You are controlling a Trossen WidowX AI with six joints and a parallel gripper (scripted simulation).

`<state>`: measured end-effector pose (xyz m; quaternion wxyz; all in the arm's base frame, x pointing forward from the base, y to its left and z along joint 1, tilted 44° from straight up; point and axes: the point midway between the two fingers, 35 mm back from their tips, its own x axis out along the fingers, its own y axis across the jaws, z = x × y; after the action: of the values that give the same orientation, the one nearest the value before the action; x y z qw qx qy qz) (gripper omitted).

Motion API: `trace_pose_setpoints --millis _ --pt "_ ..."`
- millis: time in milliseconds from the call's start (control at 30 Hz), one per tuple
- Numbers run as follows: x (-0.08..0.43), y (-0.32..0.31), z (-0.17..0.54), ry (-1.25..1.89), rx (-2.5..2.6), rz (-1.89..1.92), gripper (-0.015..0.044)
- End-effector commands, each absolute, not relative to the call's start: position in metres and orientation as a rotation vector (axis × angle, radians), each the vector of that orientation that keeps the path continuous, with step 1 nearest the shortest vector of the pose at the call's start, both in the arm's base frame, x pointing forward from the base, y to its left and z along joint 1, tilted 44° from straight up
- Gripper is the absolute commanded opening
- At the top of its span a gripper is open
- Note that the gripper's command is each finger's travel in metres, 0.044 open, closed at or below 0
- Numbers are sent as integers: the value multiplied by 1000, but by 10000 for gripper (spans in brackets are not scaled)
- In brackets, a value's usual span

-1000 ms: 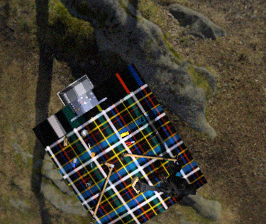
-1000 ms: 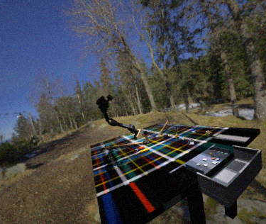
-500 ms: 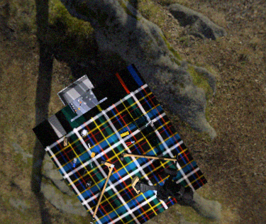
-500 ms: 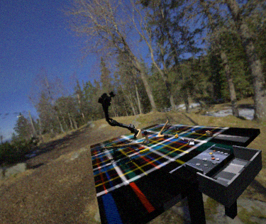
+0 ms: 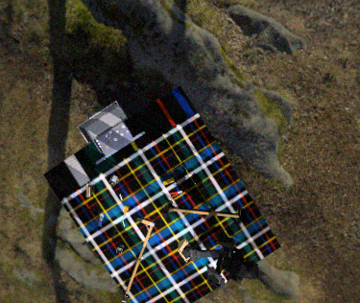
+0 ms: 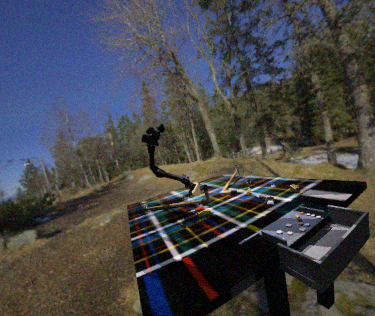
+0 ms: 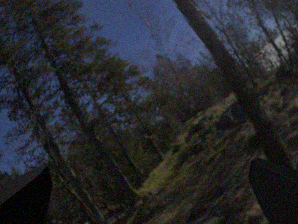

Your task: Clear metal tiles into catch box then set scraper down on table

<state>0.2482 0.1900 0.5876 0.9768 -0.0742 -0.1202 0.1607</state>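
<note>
My gripper (image 6: 163, 128) (image 7: 151, 169) is open and empty, raised high above the table's end away from the plate. The steel bench plate (image 5: 114, 148) (image 6: 277, 226) carries several small white, grey and orange tiles. The catch box (image 5: 100, 112) (image 6: 347, 250) adjoins the plate's far end, with pale patches inside. One long wooden-handled tool (image 5: 205, 212) (image 6: 177, 204) lies on the table. Another long wooden-handled tool (image 5: 138, 259) (image 6: 231, 181) has a short crosspiece. Which one is the long scraper I cannot tell. The wrist view shows only trees and slope between the fingers.
The plaid table (image 5: 266, 249) (image 6: 159, 295) holds small scattered objects, including a yellow piece (image 5: 168, 181), a red piece (image 5: 175, 194) and a small wooden block (image 5: 88, 191). An angled wooden piece (image 5: 183, 250) lies beside the arm. The catch box has raised walls.
</note>
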Motion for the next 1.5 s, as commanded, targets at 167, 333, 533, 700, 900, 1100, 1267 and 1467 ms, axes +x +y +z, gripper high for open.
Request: trace_pose_setpoints --millis 167,333,533,700,900,1100,1267,1467 --pt "237 228 581 -250 -157 405 440" --pt "228 248 579 -259 -154 453 440" --pt "214 272 576 -269 -151 511 440" --pt "200 291 573 -278 -147 559 440" --pt "182 314 570 -289 -143 617 440" --pt "162 334 567 -299 -137 674 440" --pt "143 350 563 -307 -132 722 440" --pt "118 368 560 -318 -126 780 440"
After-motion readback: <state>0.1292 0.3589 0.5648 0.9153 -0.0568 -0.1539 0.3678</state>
